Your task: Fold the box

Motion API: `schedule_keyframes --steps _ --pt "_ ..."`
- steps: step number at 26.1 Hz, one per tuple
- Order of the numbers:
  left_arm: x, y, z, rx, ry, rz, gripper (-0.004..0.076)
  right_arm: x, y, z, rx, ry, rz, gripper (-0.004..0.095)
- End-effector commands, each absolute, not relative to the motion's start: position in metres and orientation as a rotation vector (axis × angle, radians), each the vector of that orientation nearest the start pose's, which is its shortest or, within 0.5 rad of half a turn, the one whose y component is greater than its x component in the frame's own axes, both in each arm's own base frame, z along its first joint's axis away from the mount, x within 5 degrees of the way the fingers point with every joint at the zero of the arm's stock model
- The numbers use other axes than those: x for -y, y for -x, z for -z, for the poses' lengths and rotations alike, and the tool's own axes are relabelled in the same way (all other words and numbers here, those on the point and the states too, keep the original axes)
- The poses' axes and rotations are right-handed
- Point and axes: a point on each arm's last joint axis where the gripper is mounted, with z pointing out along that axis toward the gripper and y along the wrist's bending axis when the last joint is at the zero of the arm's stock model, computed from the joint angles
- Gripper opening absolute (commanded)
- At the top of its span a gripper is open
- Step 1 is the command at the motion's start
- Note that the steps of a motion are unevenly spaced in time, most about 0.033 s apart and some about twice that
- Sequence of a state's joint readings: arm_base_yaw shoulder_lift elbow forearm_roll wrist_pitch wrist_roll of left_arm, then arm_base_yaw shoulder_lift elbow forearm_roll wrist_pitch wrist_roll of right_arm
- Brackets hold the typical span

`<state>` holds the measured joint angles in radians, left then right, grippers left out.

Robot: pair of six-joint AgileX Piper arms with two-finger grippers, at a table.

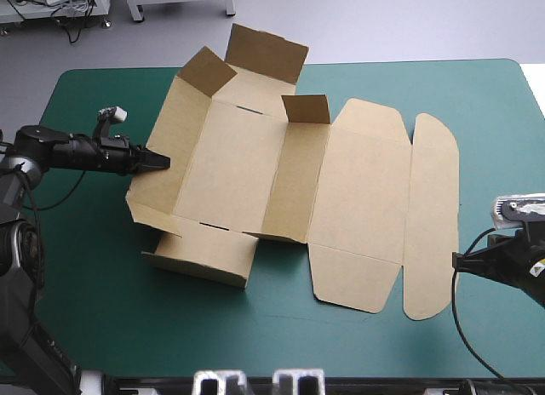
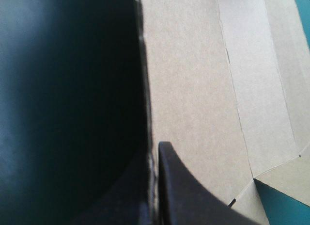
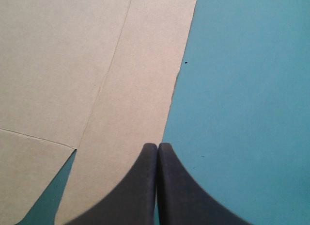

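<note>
The brown box (image 1: 247,165) lies partly folded on the teal-green cover, several flaps raised along its far side and its left wall tilted up. The lid panel (image 1: 358,208) and rounded tuck flap (image 1: 430,216) lie flat on the right. My left gripper (image 1: 162,162) is at the left wall's rim. In the left wrist view the gripper (image 2: 154,150) is shut on the board (image 2: 193,89), whose edge runs between the fingers. My right gripper (image 1: 456,260) is raised at the tuck flap's outer edge. In the right wrist view it (image 3: 157,146) is shut, its tip over the flap's (image 3: 72,65) edge.
A front-left flap (image 1: 204,254) is folded up near the table's front. Bare teal-green cover (image 1: 102,284) lies in front of the box, and more (image 3: 242,89) beside my right gripper. The table's right edge (image 1: 532,97) is near the right arm.
</note>
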<state>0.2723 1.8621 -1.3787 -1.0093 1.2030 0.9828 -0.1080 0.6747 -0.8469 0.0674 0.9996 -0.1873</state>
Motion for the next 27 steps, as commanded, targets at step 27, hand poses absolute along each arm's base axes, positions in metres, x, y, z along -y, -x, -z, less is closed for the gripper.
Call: schedule_keyframes --steps 27 --pt "0.167 -0.344 -0.46 -1.601 -1.462 -0.062 -0.001 -0.002 -0.117 -0.382 -2.051 0.08 -0.049 -0.002"
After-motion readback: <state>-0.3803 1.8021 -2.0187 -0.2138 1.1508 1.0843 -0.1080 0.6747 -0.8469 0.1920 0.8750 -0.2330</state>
